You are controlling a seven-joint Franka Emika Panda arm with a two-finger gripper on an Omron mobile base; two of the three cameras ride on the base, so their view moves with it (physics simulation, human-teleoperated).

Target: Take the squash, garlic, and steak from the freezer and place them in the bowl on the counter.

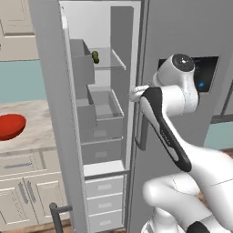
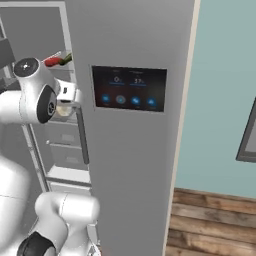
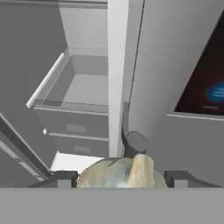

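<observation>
Now the freezer [image 1: 102, 136] stands with its door open, the red bowl [image 1: 10, 126] on the surface [image 1: 32, 136] to its left, and the squash [image 1: 96, 57] on an upper shelf. Beside the freezer's edge, the gripper [image 3: 122, 177] clasps the garlic [image 3: 120, 174].

Arm folded up from the base, elbow high, forearm reaching forward and level. Tool [image 3: 118, 177] at the end of the wrist — jaws spread wide, clamped on the garlic [image 3: 122, 173], which sits between the two dark fingertips [image 3: 61, 178].
</observation>
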